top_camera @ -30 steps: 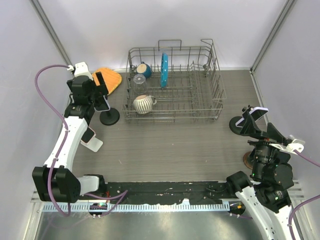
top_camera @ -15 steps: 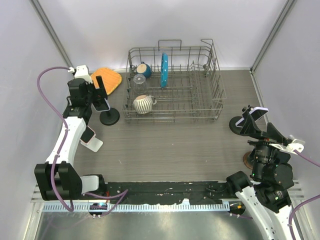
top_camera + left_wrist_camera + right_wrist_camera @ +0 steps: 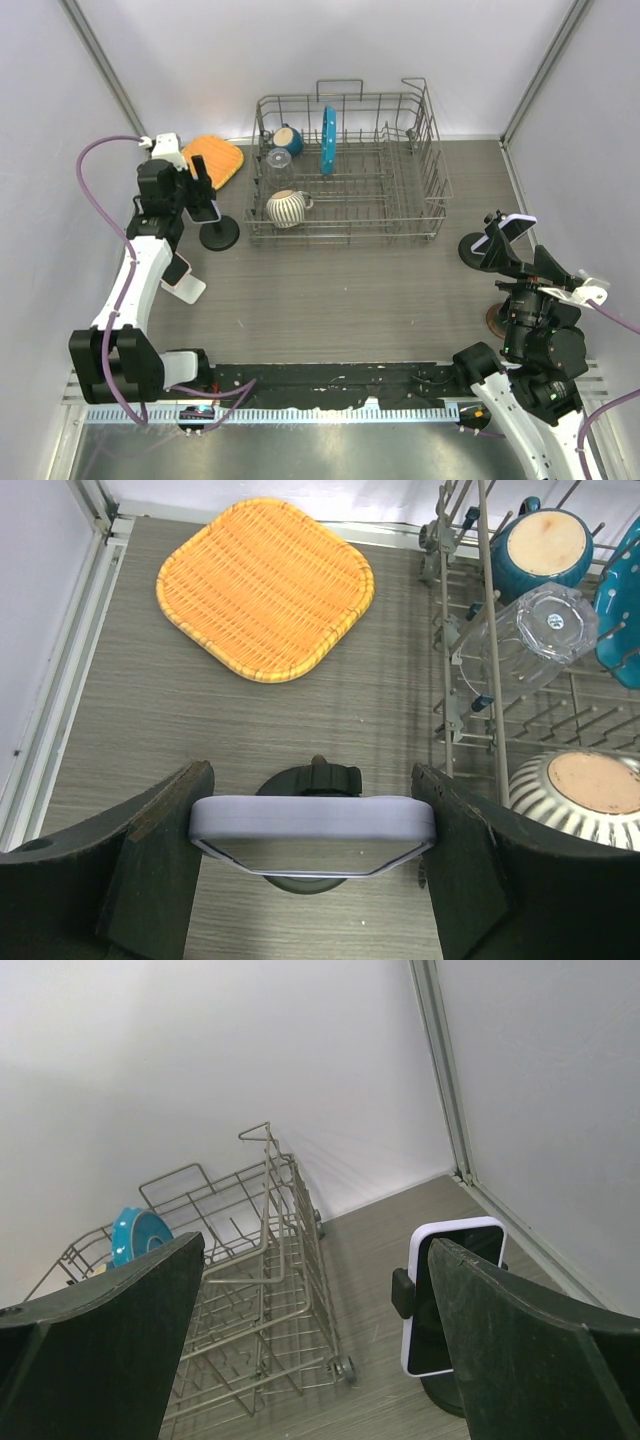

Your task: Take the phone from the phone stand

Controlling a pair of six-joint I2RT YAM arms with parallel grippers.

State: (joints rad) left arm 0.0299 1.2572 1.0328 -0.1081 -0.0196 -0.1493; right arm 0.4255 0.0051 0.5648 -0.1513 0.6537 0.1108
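Observation:
My left gripper [image 3: 199, 192] is shut on a lavender phone [image 3: 206, 211], one finger on each end of it. In the left wrist view the phone [image 3: 312, 822] spans the gap between the fingers [image 3: 160, 850], just above the black phone stand [image 3: 318, 777]. The stand's round base [image 3: 220, 236] sits on the table left of the dish rack. A second white phone [image 3: 511, 227] sits clamped in another black stand [image 3: 472, 250] at the right, also in the right wrist view [image 3: 450, 1295]. My right gripper [image 3: 518, 256] is open and empty just near of it.
A wire dish rack [image 3: 350, 170] with a striped mug, a glass, a blue cup and a blue plate stands at the back. An orange woven mat [image 3: 215, 157] lies at the back left. Another phone [image 3: 182, 275] rests propped on a white stand beside the left arm.
My left wrist has shifted slightly, with the lavender phone still between its fingers over the stand. The right arm has not moved.

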